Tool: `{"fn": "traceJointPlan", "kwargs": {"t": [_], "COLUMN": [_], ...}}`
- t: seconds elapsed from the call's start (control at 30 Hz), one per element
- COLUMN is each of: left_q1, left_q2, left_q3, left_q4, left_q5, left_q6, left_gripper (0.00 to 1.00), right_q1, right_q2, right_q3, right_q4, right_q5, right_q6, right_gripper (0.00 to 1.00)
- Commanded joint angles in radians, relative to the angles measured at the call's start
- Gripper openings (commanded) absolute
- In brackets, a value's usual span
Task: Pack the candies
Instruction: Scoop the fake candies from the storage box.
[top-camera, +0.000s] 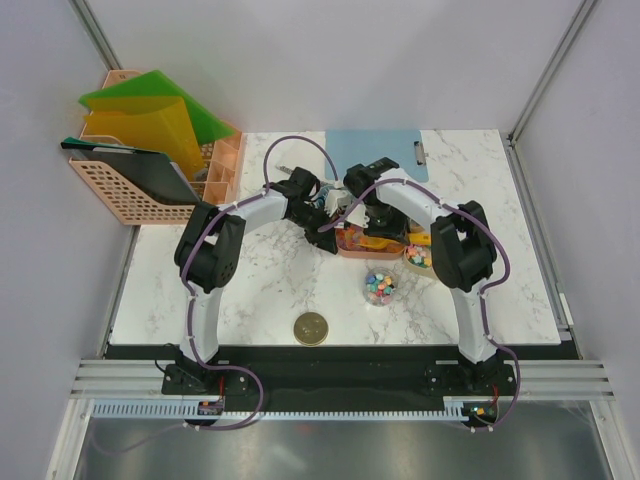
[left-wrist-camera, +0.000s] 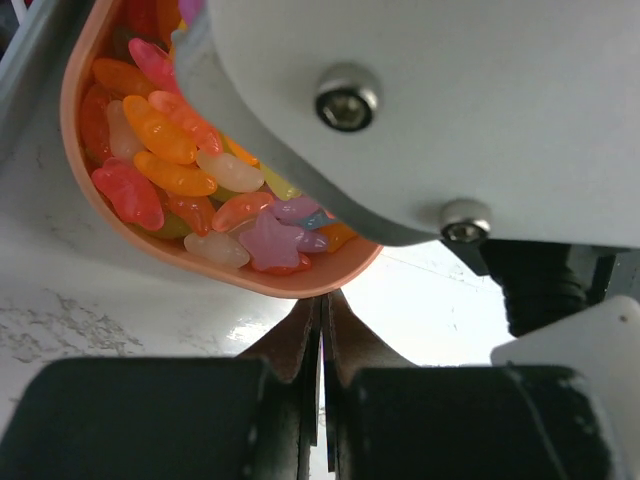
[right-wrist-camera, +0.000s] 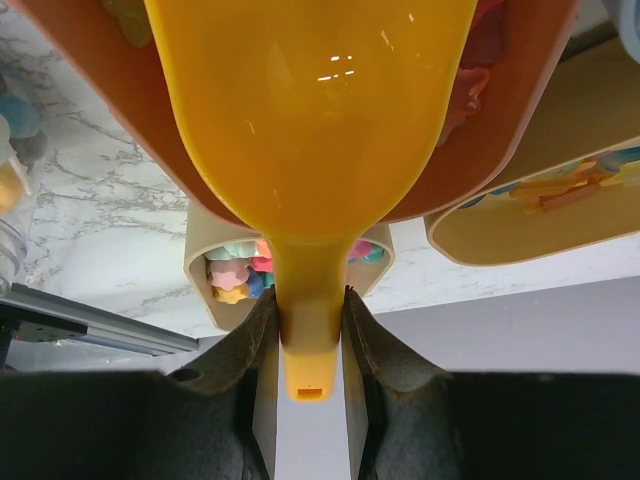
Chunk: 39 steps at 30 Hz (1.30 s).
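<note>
An orange tray in mid-table holds orange, red and pastel candies. My left gripper is shut, its tips against the outside of the tray's rim; it shows at the tray's left end in the top view. My right gripper is shut on the handle of the orange scoop, whose bowl hangs over the tray; it is above the tray in the top view. A small jar with pastel candies stands just in front of the tray.
A yellow container with candies sits right of the tray. A round gold lid lies near the front edge. A blue clipboard lies at the back. A pink basket with folders stands at the back left. The right arm's pale housing hangs over the tray.
</note>
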Motion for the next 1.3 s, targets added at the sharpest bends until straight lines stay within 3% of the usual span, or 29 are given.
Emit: {"fn": "traceJointPlan", "kwargs": {"t": [0.0, 0.2, 0.43, 0.8, 0.87, 0.9, 0.93, 1.27], "left_q1": [-0.003, 0.011, 0.051, 0.071, 0.072, 0.074, 0.074, 0.077], "left_q2": [-0.052, -0.053, -0.09, -0.139, -0.145, -0.147, -0.151, -0.164], "left_q3": [-0.001, -0.001, -0.019, -0.067, -0.071, -0.071, -0.073, -0.082], "left_q4": [0.053, 0.056, 0.049, 0.037, 0.036, 0.03, 0.028, 0.016], "left_q5": [0.051, 0.057, 0.079, 0.108, 0.108, 0.109, 0.109, 0.105], "left_q6": [-0.023, -0.032, -0.034, -0.02, -0.017, -0.014, -0.011, 0.0], "left_gripper": [0.04, 0.06, 0.29, 0.34, 0.34, 0.34, 0.35, 0.35], "right_q1": [0.008, 0.008, -0.008, -0.023, -0.023, -0.024, -0.025, -0.06], "right_q2": [0.019, 0.028, -0.021, -0.065, -0.075, -0.081, -0.085, -0.138], "right_q3": [-0.013, -0.02, -0.082, -0.14, -0.151, -0.152, -0.154, -0.191], "right_q4": [0.057, 0.085, 0.117, 0.147, 0.154, 0.154, 0.154, 0.151], "right_q5": [-0.021, -0.033, -0.033, -0.065, -0.079, -0.088, -0.094, -0.204], "right_q6": [0.04, 0.06, 0.065, 0.088, 0.086, 0.089, 0.089, 0.085], "right_gripper": [0.0, 0.0, 0.0, 0.0, 0.07, 0.2, 0.26, 0.5]}}
